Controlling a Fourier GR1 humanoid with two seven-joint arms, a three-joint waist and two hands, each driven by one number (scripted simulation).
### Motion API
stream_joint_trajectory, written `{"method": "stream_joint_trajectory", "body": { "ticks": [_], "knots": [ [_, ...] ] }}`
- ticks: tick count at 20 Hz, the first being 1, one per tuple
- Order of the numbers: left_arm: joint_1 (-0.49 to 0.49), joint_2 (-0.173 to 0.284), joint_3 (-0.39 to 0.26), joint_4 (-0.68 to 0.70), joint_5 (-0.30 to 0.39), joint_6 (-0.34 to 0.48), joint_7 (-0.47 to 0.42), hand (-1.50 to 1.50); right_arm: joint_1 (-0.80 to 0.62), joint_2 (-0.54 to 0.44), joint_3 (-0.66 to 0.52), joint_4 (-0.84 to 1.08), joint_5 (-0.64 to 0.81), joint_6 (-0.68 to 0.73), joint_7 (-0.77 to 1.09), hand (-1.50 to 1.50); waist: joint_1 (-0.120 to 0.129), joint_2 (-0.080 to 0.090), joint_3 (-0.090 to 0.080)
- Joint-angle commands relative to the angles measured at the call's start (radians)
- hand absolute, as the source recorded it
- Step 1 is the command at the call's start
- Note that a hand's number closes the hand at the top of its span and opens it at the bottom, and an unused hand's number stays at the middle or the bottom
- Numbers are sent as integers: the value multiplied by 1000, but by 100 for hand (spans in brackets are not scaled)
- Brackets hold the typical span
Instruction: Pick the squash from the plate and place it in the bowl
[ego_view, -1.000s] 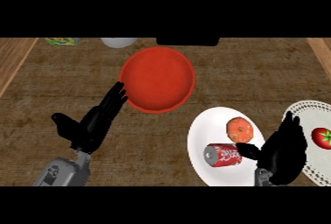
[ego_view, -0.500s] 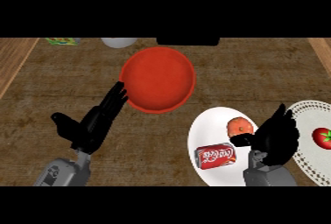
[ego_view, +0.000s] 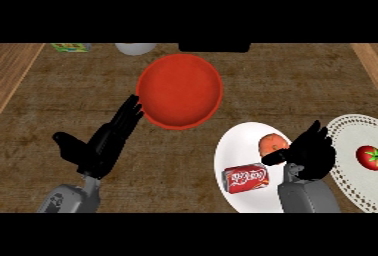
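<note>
The orange squash (ego_view: 272, 143) lies on the white plate (ego_view: 235, 150) at the lower right. My right hand (ego_view: 311, 155) stands just right of it, fingers straight and pointing up, covering its right side; the thumb reaches left under the squash. I cannot tell whether the hand touches it. The red bowl (ego_view: 179, 90) sits at the middle of the counter, up and left of the plate. My left hand (ego_view: 103, 145) is open at the lower left, fingertips near the bowl's left rim, holding nothing.
A red soda can (ego_view: 244, 178) lies on the same plate below the squash. A patterned white plate (ego_view: 347, 135) with a tomato (ego_view: 368, 155) sits at the right edge. A white object (ego_view: 135, 48) and a green box (ego_view: 71, 47) stand at the back.
My right hand has risen and moved left, closing in on the squash. The soda can has turned and shifted a little left on the plate. My left hand has not moved.
</note>
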Motion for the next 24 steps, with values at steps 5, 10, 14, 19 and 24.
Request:
{"method": "stream_joint_trajectory", "body": {
  "ticks": [5,10,14,19,24],
  "knots": [
    [8,-13,4,3,-13,-7,-15,0,-91,3,-3,107,-17,-5,241,-150,-3,0,1],
    [-18,4,33,16,-2,-18,18,0,-65,3,7,121,-3,-26,241,-150,-13,-1,1],
    [-1,-7,32,32,-11,-15,7,0,-71,3,8,187,-1,-80,241,-150,-10,1,1],
    [38,-4,31,0,-7,-33,-5,0,-86,3,0,180,17,-78,241,-150,-9,-2,0],
    [25,-16,29,2,-12,-37,1,0,-99,3,-6,248,9,-153,241,-150,-6,1,1]
  ]
}}
